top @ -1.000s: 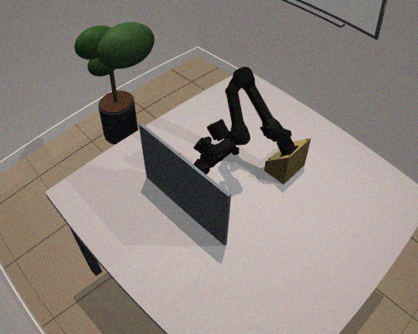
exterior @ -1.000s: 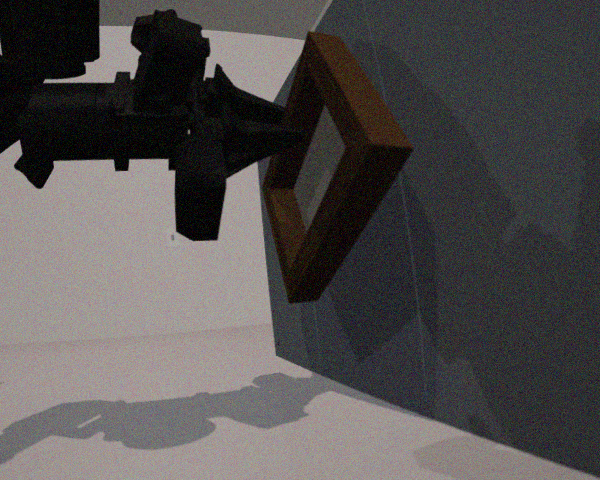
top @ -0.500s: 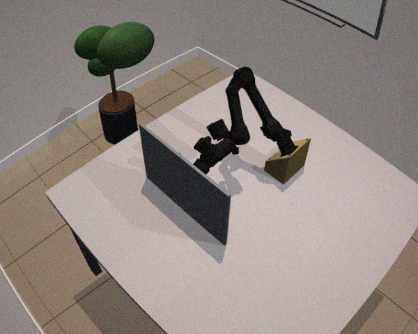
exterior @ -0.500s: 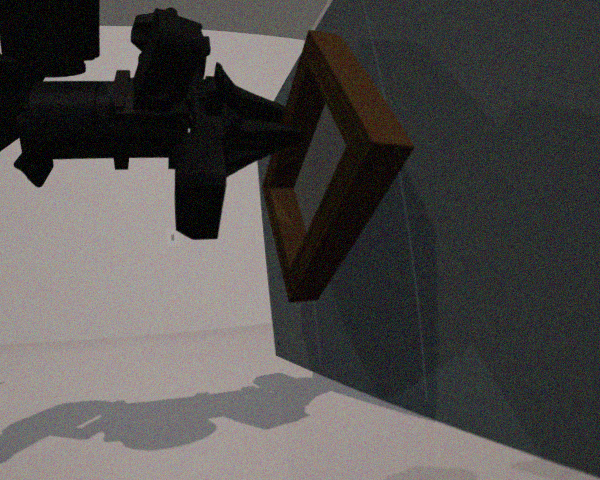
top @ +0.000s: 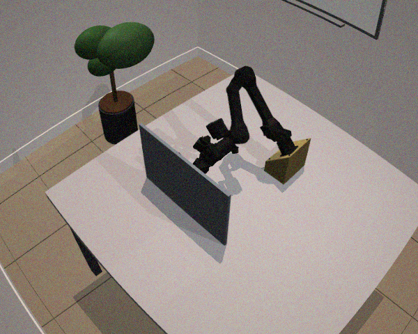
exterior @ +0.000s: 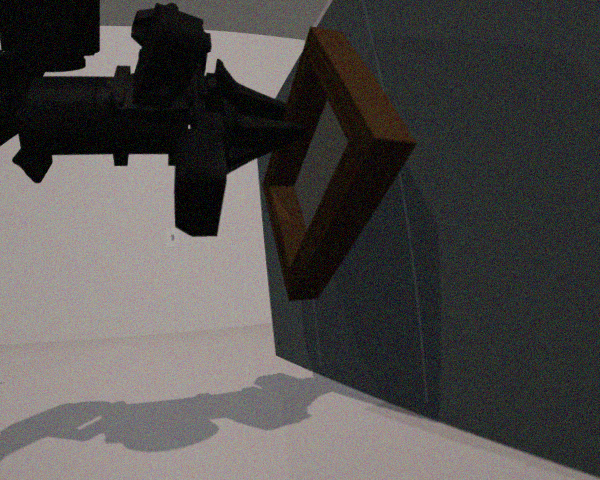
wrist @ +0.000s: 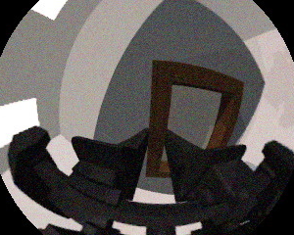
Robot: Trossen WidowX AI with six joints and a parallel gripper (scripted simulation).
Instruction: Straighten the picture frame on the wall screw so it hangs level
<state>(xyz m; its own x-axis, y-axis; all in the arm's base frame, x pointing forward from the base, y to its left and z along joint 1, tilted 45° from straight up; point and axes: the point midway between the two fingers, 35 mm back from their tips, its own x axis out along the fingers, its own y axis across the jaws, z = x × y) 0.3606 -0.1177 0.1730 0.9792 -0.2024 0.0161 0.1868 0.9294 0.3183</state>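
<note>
The brown picture frame (exterior: 359,206) (wrist: 161,98) with a grey middle is in front of the dark upright panel (top: 184,186) (exterior: 522,232) (wrist: 129,98). In the wrist view its top bar slopes down to the right, so its top left corner appears higher; the lens bends lines there, so the true tilt is hard to judge. My gripper (exterior: 301,131) (wrist: 156,131) is shut on the frame's left bar, as the wrist view shows it. The screw and the notched strip are hidden behind the frame. In the top view the panel hides the frame and my fingertips.
The panel stands upright on the white table (top: 292,251). My arm's base is on a yellowish wedge block (top: 288,167) on the same table. A potted plant (top: 118,124) stands on the floor beyond the table's edge. A framed board (top: 380,21) is at the top right.
</note>
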